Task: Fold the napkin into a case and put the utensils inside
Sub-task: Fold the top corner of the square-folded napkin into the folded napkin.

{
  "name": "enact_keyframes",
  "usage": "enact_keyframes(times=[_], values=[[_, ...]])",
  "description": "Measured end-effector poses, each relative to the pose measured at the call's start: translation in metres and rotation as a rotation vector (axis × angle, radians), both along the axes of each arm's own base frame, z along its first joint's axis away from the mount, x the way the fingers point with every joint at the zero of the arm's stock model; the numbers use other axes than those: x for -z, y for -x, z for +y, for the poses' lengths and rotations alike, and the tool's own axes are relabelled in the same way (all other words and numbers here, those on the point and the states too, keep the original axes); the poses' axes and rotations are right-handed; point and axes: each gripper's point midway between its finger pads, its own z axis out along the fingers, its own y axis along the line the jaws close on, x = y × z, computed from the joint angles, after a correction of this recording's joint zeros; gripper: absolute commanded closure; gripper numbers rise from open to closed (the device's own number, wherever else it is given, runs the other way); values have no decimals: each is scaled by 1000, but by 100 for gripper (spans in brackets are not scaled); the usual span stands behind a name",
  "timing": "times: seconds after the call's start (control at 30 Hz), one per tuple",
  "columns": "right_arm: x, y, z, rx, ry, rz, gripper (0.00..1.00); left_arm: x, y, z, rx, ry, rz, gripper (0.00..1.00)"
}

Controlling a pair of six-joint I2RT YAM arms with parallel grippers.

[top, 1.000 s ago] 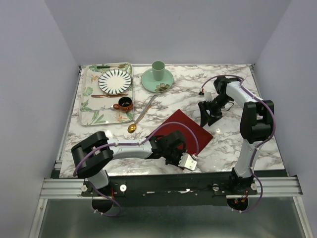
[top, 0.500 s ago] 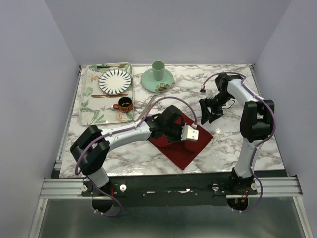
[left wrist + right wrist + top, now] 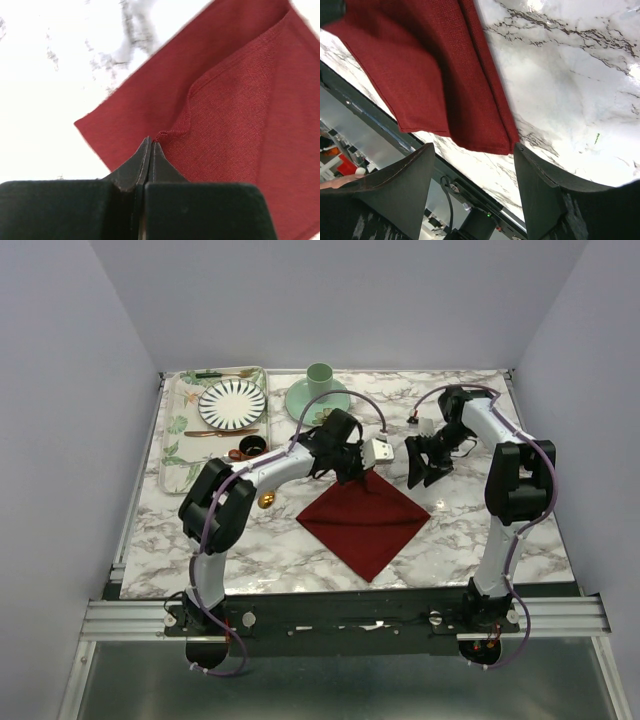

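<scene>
The left claw (image 3: 151,150) is pinching shut on a corner of the napkin (image 3: 225,95), which is lying on the bench (image 3: 450,530) just beneath it. The right claw (image 3: 420,472) is hanging wide open nearby, holding nothing.

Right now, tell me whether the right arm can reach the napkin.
Probably yes. The right gripper hangs open beside the napkin, with nothing between them; the left gripper, shut on its far corner, is clear of that side.

No legible text, labels, brands or numbers on anything in view.
</scene>
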Motion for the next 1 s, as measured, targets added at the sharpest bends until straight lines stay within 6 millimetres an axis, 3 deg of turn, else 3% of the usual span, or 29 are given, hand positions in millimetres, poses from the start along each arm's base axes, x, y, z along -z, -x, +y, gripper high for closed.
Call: enact_keyframes(times=[0.27,0.53,1.0], values=[[-1,0,3,13,-17,9,28,8,-42,9,-70,-5,8,100],[3,5,4,18,-20,34,34,17,-45,11,-76,-14,22,100],[12,14,4,25,-16,77,45,18,-48,0,-50,15,40,100]])
